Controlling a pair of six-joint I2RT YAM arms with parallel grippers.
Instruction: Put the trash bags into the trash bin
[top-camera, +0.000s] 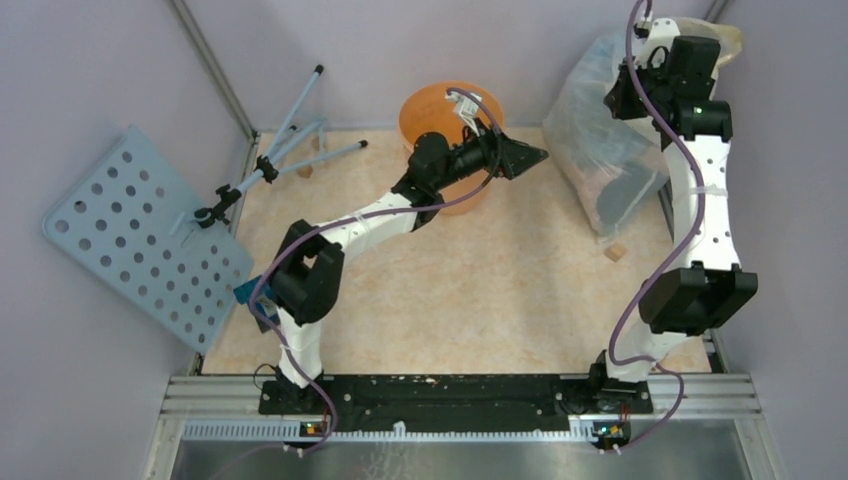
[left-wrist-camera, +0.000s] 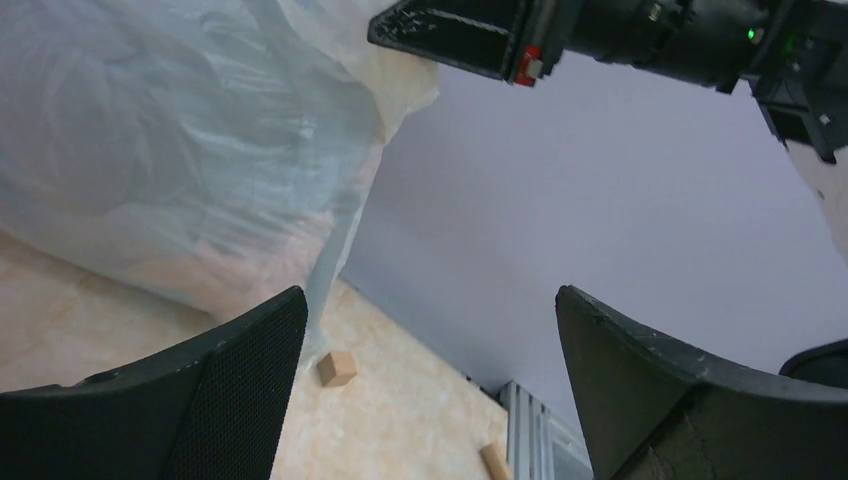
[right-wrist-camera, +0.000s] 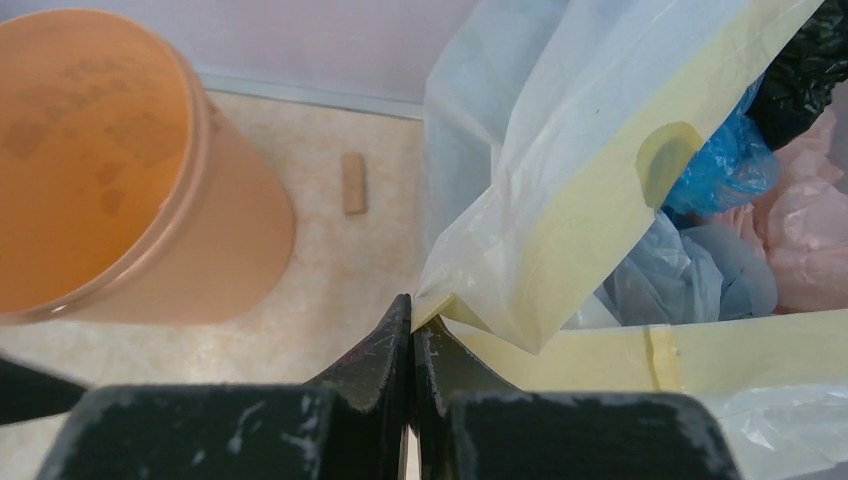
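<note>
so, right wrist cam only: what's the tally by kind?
orange bucket: 1
translucent stuffed bag: 1
black bag, showing at the stuffed bag's mouth: 1
blue bag, showing there too: 1
pink bag, showing there too: 1
wooden block: 1
Total: at least 6

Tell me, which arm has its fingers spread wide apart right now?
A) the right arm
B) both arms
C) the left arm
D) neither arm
C: the left arm's fingers stand wide apart with nothing held between them, while the right arm's fingers are pressed together.
</note>
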